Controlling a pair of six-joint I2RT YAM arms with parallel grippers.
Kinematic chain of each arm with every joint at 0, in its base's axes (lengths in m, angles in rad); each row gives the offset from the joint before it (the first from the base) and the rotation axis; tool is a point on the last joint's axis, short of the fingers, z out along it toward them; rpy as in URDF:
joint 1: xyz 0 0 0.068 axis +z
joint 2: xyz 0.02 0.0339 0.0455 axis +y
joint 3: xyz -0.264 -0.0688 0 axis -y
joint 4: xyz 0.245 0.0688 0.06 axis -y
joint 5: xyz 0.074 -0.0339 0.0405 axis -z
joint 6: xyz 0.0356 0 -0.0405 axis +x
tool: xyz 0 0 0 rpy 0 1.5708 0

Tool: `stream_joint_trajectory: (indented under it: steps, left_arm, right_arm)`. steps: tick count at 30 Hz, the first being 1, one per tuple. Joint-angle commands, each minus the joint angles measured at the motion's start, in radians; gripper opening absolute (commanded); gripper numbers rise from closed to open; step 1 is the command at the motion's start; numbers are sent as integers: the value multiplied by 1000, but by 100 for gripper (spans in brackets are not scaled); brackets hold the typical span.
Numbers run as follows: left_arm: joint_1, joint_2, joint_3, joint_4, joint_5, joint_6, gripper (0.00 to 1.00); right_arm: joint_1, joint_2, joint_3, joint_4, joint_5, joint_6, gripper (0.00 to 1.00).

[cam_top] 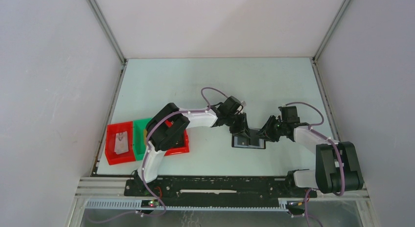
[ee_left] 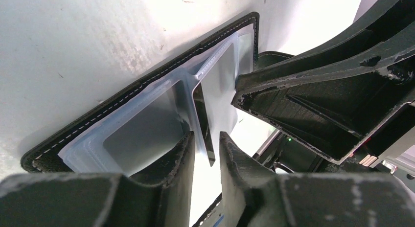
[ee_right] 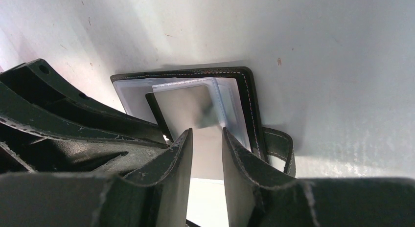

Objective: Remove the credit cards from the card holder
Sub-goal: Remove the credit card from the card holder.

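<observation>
The card holder (cam_top: 248, 141) lies open and flat on the white table, black with white stitching (ee_left: 122, 97) (ee_right: 249, 104). Clear plastic sleeves fill its panels. A pale grey card (ee_right: 183, 109) (ee_left: 142, 136) shows in them. My left gripper (cam_top: 241, 132) (ee_left: 206, 136) is over the holder's left half, jaws a narrow gap apart. A raised clear sleeve leaf (ee_left: 198, 119) runs into that gap against one finger. My right gripper (cam_top: 264, 134) (ee_right: 207, 130) sits at the right half, jaws a little apart over the grey card. No tan card shows.
Red tray (cam_top: 113, 147) and green tray (cam_top: 142, 139) stand at the table's left edge; a pale flat thing (cam_top: 121, 141) lies in the red one. Another red tray (cam_top: 180, 147) sits partly under the left arm. The holder's strap (ee_right: 284, 148) loops beside my right fingers. Both grippers nearly touch.
</observation>
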State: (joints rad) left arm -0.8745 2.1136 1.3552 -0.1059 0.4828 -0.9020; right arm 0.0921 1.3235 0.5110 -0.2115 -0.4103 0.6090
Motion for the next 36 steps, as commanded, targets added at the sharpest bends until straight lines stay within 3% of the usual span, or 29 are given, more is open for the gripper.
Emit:
stream_joint_trajectory:
  steps: [1, 4, 8, 27, 32, 36]
  left_arm:
    - [5, -23, -19, 47, 14, -20, 28]
    - [7, -21, -25, 60, 21, -29, 21]
    - [11, -25, -37, 86, 30, -41, 1]
    - [76, -124, -139, 98, 47, 5, 0]
    - [95, -196, -174, 53, 50, 59, 0]
    - [105, -263, -165, -74, 28, 148, 0]
  right_arm:
    - [7, 14, -17, -8, 10, 2, 38]
    - [7, 15, -17, -8, 10, 4, 38]
    - [6, 14, -17, -6, 11, 3, 38]
    - [2, 4, -17, -21, 35, -4, 38]
    - [0, 3, -17, -26, 37, -8, 38]
    - [-3, 1, -17, -33, 34, -12, 37]
